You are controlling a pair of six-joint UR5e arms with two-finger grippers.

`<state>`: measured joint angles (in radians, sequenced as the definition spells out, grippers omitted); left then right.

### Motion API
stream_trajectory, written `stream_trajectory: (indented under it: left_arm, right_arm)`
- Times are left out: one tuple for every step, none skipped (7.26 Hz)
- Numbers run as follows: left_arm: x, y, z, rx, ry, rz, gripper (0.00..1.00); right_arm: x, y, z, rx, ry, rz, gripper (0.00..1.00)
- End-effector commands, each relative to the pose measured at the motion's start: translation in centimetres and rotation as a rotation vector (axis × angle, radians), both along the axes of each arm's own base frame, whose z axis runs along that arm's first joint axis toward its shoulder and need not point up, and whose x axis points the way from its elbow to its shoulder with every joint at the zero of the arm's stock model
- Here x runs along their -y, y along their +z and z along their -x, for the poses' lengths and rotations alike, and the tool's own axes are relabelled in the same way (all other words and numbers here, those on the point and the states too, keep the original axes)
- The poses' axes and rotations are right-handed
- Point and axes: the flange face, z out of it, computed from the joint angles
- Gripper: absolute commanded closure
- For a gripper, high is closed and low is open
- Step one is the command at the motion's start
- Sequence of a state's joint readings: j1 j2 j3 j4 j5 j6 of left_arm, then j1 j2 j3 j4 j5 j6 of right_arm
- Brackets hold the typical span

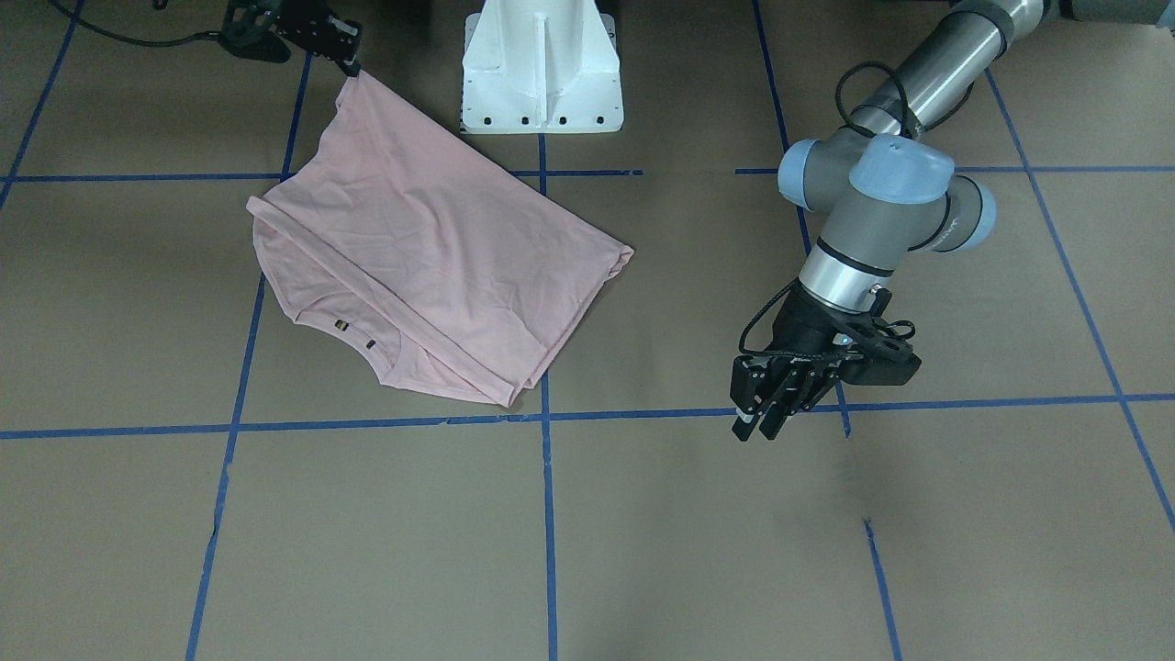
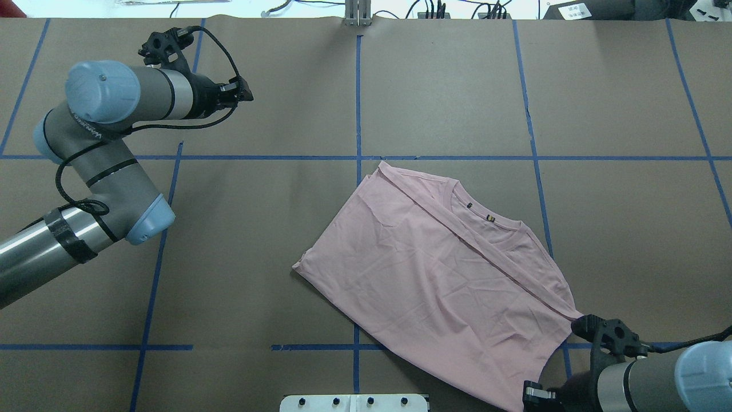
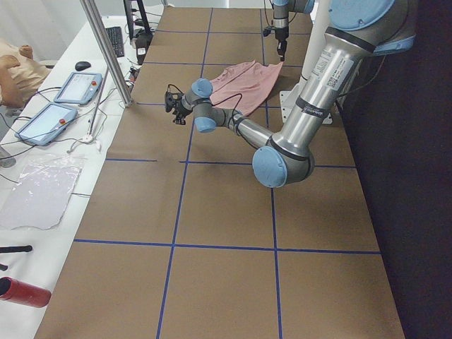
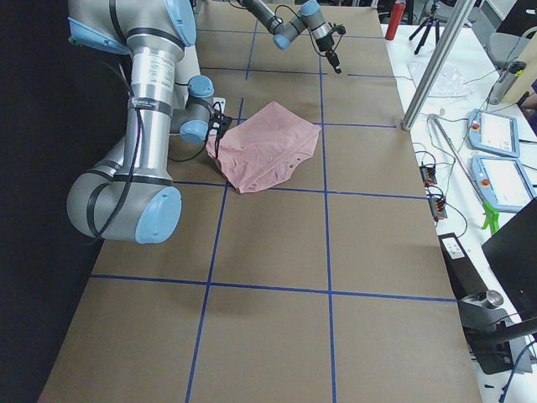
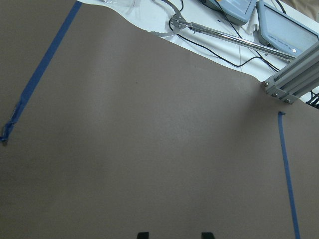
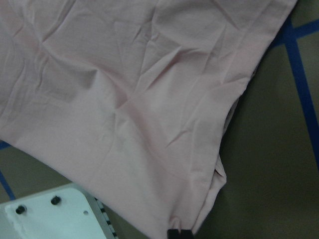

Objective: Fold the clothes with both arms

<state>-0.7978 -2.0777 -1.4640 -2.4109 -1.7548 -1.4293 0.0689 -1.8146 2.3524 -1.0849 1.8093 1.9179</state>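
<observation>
The pale pink T-shirt [image 1: 431, 248] lies partly folded on the brown table, plain side up, with its ribbed collar [image 2: 486, 220] toward the far side. It also shows in the overhead view [image 2: 440, 274] and fills the right wrist view [image 6: 124, 99]. My right gripper [image 1: 347, 62] is shut on a corner of the shirt beside the base and holds that corner slightly raised; it shows at the bottom right of the overhead view [image 2: 534, 393]. My left gripper [image 1: 757, 422] is open and empty, well away from the shirt over bare table [image 2: 247, 94]. Its two fingertips [image 5: 143, 234] stand apart.
The white pedestal base [image 1: 542, 73] stands right next to the held shirt corner. Blue tape lines [image 1: 548, 514] grid the brown table. An aluminium post [image 3: 106, 53] stands at the far table edge, with tablets [image 3: 78, 88] and cables beyond it.
</observation>
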Motion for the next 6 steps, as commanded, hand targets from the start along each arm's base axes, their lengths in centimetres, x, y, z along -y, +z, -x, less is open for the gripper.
stream_trajectory:
  left_arm:
    - [-4.3,-2.5,1.6,-0.145,0.052,0.099,0.50]
    - [-9.9,-4.1,0.5,-0.211,0.134,0.198,0.47]
    - [-15.9,-5.3,-1.4,-0.219,0.206,0.272,0.42]
    - [-19.0,-5.3,-4.2,-0.157,0.226,0.367,0.37]
    - [-23.1,-5.0,-7.9,-0.033,0.201,0.411,0.36]
    - [-25.9,-4.7,-11.1,0.048,0.191,0.408,0.34]
  right_arm:
    - [3.0,-0.1,-0.6,0.008,0.078,0.003,0.00]
    - [8.9,0.1,-1.0,0.014,0.224,-0.005,0.00]
    - [15.4,-0.1,-2.2,0.026,0.372,-0.020,0.00]
    - [22.2,-0.5,-2.1,0.033,0.483,-0.062,0.00]
    - [26.8,1.1,-2.4,-0.008,0.532,-0.098,0.00]
    - [28.8,2.6,-2.7,-0.047,0.515,-0.163,0.00]
